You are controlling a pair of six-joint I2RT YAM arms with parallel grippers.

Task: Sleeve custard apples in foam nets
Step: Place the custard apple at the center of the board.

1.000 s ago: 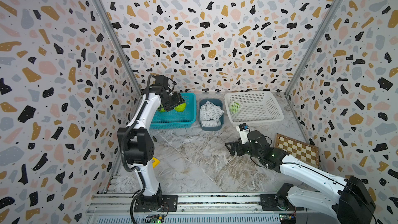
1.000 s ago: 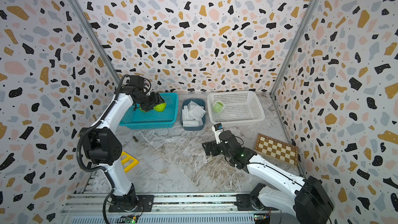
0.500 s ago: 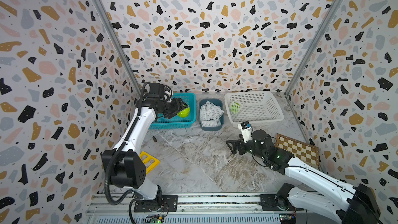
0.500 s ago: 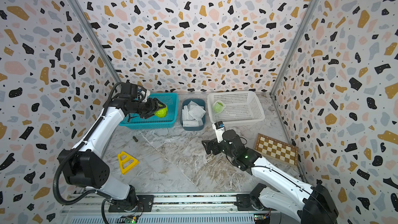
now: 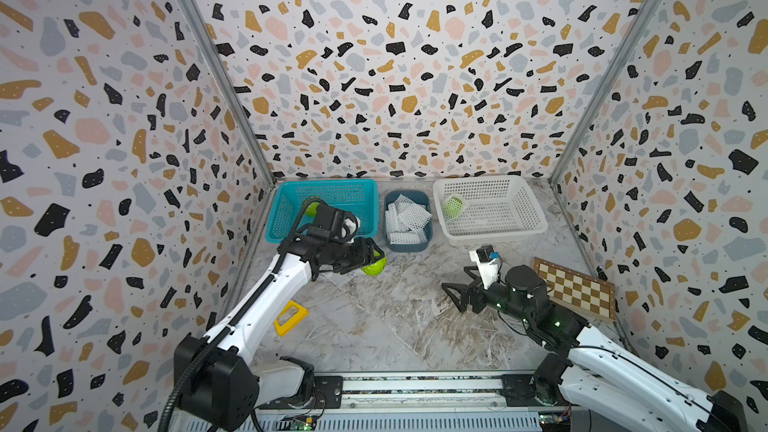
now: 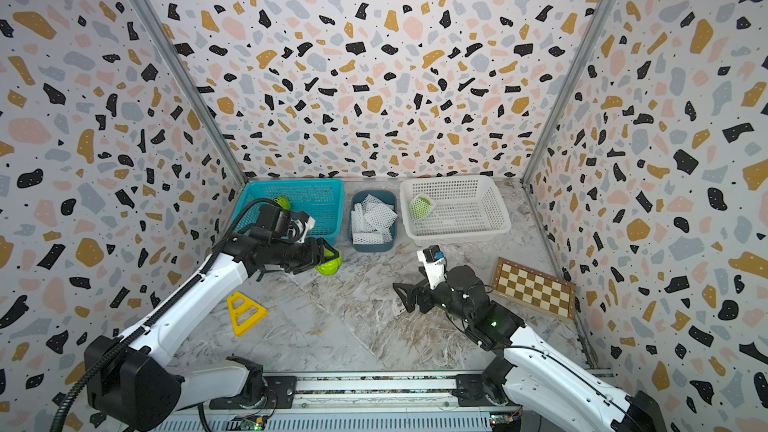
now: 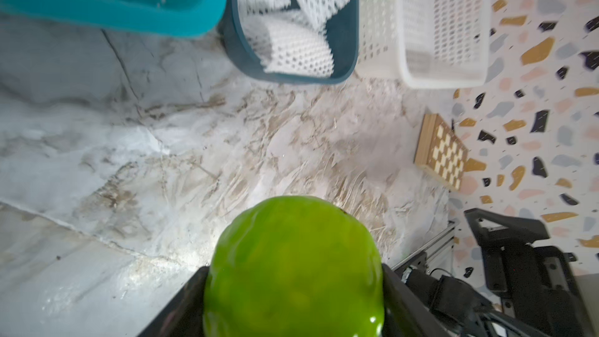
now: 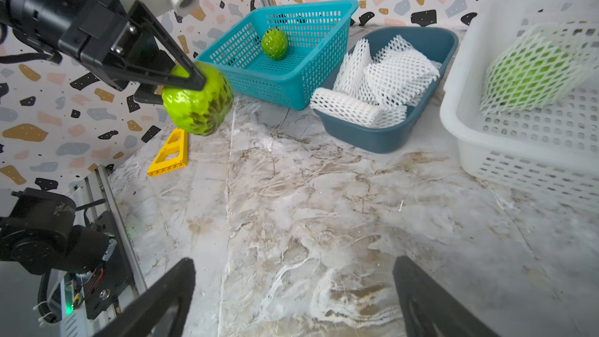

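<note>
My left gripper (image 5: pixel 372 258) (image 8: pixel 181 92) is shut on a bare green custard apple (image 5: pixel 375 266) (image 6: pixel 329 264) (image 7: pixel 293 267) (image 8: pixel 197 105), held above the marble floor just in front of the teal basket (image 5: pixel 291 235). A second bare custard apple (image 5: pixel 311 206) (image 8: pixel 275 43) lies in that basket. A third, sleeved in a foam net, (image 5: pixel 453 206) (image 8: pixel 531 72) sits in the white basket (image 5: pixel 494 233). Loose foam nets (image 5: pixel 405 218) (image 7: pixel 291 11) (image 8: pixel 382 82) fill the dark blue bin (image 5: pixel 409 248). My right gripper (image 5: pixel 457 284) (image 8: pixel 295 270) hangs open and empty well above the floor.
A yellow triangular piece (image 5: pixel 291 317) (image 8: pixel 170 153) lies on the floor beside the left arm. A chessboard (image 5: pixel 575 288) (image 7: pixel 442 153) lies by the right wall, behind the right arm. Terrazzo walls close in three sides.
The left arm has carried the custard apple out of the teal basket, forward and toward the middle. The right arm has barely shifted and stays open.
</note>
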